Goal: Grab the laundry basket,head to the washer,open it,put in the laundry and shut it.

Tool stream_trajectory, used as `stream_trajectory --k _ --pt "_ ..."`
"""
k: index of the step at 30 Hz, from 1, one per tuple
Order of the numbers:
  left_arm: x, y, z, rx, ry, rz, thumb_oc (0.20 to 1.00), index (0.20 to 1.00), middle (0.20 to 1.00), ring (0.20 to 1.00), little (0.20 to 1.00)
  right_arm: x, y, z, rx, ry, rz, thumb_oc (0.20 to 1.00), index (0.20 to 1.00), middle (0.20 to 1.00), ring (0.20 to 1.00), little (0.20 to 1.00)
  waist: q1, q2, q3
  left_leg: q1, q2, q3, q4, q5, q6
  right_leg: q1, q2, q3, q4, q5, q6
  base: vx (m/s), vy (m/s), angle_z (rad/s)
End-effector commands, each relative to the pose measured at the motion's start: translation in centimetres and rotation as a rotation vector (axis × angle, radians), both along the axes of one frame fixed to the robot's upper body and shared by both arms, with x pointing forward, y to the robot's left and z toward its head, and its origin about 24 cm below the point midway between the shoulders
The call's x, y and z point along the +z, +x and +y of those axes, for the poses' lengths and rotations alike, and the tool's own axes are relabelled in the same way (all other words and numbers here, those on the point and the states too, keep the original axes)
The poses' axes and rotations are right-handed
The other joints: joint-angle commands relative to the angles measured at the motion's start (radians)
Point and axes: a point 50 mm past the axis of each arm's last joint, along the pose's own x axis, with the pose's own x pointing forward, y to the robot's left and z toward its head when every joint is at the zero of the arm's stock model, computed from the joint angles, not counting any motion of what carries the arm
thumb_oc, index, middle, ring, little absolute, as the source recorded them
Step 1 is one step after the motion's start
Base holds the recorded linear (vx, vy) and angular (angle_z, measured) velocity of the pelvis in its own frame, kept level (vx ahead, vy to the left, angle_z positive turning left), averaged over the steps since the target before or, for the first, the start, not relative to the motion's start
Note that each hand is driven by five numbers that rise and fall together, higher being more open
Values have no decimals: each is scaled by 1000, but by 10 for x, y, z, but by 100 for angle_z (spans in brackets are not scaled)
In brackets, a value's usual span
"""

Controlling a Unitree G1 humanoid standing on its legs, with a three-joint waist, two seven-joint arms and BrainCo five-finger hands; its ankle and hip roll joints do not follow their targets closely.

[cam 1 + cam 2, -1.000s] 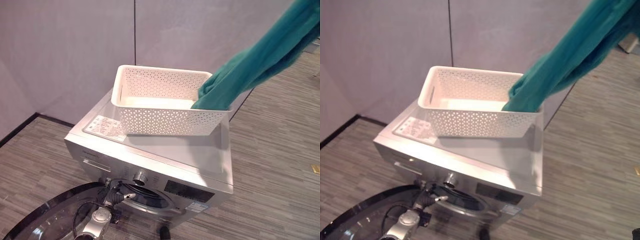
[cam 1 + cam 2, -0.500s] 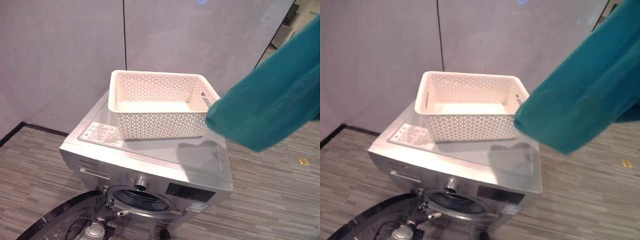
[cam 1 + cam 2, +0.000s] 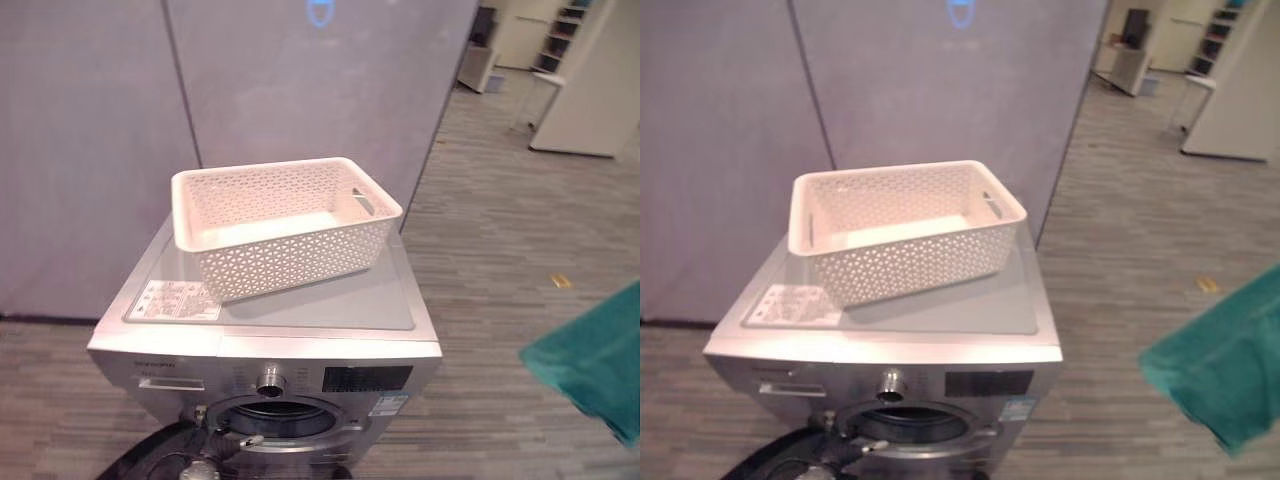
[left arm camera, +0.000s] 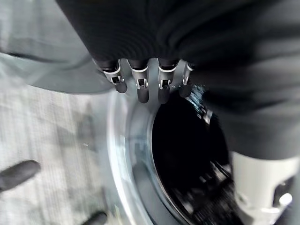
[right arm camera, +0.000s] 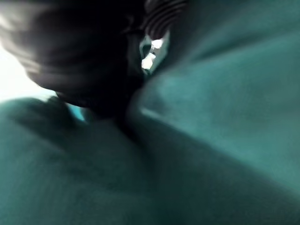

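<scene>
White laundry basket [image 3: 280, 225] stands on top of the washer [image 3: 300, 310], toward the rear of the lid; no laundry is seen in it. The teal laundry [image 3: 1225, 365] hangs in the air to the right of the washer, well clear of the basket. In the right wrist view the cloth wraps against the right hand [image 5: 93, 70]; its fingers are hidden, grip cannot be judged. Left hand [image 4: 145, 79] is below the washer front at the open door [image 4: 140, 154], fingers relaxed, holding nothing.
</scene>
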Motion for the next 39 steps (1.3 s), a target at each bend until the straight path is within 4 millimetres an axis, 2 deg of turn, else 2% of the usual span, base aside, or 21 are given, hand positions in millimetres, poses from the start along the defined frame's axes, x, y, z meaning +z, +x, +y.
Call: stream_trajectory --k 1,3,4,5,8,9,10,11,12,14,15,16,17,20,26,30,36,39 --pt "48 73 -5 -72 -18 -330 1000 1000 1000 1000 1000 -34 25 7 14 14 1 200 200 200 200 200 12 13 106 23 11 -58 11 -127 35 -104 -32 -31 123 -14 89 -80 35 -35" --pt "74 91 -11 -153 -47 -456 1000 1000 1000 1000 1000 -77 33 11 77 62 23 200 200 200 200 200 35 -13 133 21 6 -48 11 -120 45 -124 -33 -41 146 14 92 -115 20 -23" --pt "89 101 -16 -190 -79 -531 1000 1000 1000 1000 1000 -89 36 17 105 60 38 200 200 200 200 200 46 0 153 18 9 -43 12 -120 54 -127 -26 -65 176 -6 86 -195 36 -40" --pt "108 109 -21 -261 -104 -601 1000 1000 1000 1000 1000 -107 37 24 124 60 61 200 200 200 200 200 59 5 167 3 13 -36 12 -101 55 -128 -21 -99 221 -51 58 -206 44 -56" --pt "155 118 -30 -441 -153 -757 1000 1000 1000 1000 1000 -147 43 43 224 79 139 200 200 200 200 200 83 31 177 -35 26 -32 17 -68 61 -96 -5 -160 364 -183 14 -152 6 -19" --pt "155 118 -30 -441 -153 -757 1000 1000 1000 1000 1000 -147 43 43 224 79 139 200 200 200 200 200 83 31 177 -35 26 -32 17 -68 61 -96 -5 -160 364 -183 14 -54 -22 37" --pt "175 116 -31 -486 -190 -816 1000 1000 1000 1000 1000 -167 46 54 295 94 189 200 200 200 200 200 103 41 167 -52 28 -29 24 -64 66 -68 -1 -183 428 -242 2 -51 -26 34" --pt "176 115 -30 -487 -186 -810 1000 1000 1000 1000 1000 -168 45 54 296 99 191 200 200 200 200 200 103 33 164 -58 28 -28 28 -59 64 -74 -2 -183 430 -238 0 -98 -70 28" --pt "184 113 -33 -496 -224 -838 1000 1000 1000 1000 1000 -178 47 70 366 85 213 200 200 200 200 200 123 36 154 -85 24 -20 52 -58 71 -35 -4 -196 453 -268 -9 -78 -72 22" --pt "183 110 -35 -489 -247 -830 1000 1000 1000 1000 1000 -185 43 78 382 70 225 200 200 200 200 200 141 22 132 -110 16 -10 75 -61 74 6 -8 -207 448 -276 -13 -58 -86 15" --pt "181 109 -39 -490 -265 -827 1000 1000 1000 1000 1000 -186 44 83 404 64 225 200 200 200 200 200 155 13 121 -121 6 -2 78 -66 72 49 -20 -221 415 -290 -11 -108 -89 20" --pt "181 108 -40 -482 -264 -833 1000 1000 1000 1000 1000 -186 46 90 426 60 216 200 200 200 200 200 171 7 121 -141 6 11 83 -53 67 60 -30 -236 375 -264 -8 -155 -102 17" --pt "181 108 -40 -475 -261 -839 1000 1000 1000 1000 1000 -184 47 95 444 42 205 200 200 200 200 200 182 5 118 -154 9 24 82 -45 64 72 -33 -246 337 -273 -7 -165 -97 -5" --pt "179 106 -40 -479 -261 -833 1000 1000 1000 1000 1000 -185 48 102 466 25 215 200 200 200 200 200 204 -1 100 -174 18 34 71 -26 49 112 -21 -243 220 -278 -18 -61 -121 -37" --pt "181 105 -52 -502 -308 -842 1000 1000 1000 1000 1000 -185 48 111 501 2 218 200 200 200 200 200 219 -17 101 -203 42 28 65 15 17 181 2 -262 78 -275 -35 -96 -118 -1" --pt "184 108 -59 -500 -356 -847 1000 1000 1000 1000 1000 -188 48 114 517 19 213 200 200 200 200 200 224 -24 110 -221 55 17 70 39 1 196 20 -267 51 -275 -48 -127 -102 16" --pt "215 119 -82 -587 -437 -946 1000 1000 1000 1000 1000 -193 50 116 544 43 228 200 200 200 200 200 213 -22 110 -259 80 -9 103 76 -24 207 50 -281 45 -285 -73 -130 -87 10" --pt "219 125 -92 -547 -466 -952 1000 1000 1000 1000 1000 -196 53 123 583 41 263 200 200 200 200 200 210 -19 109 -269 99 -14 123 93 -38 217 66 -287 47 -293 -90 -116 -84 -1"
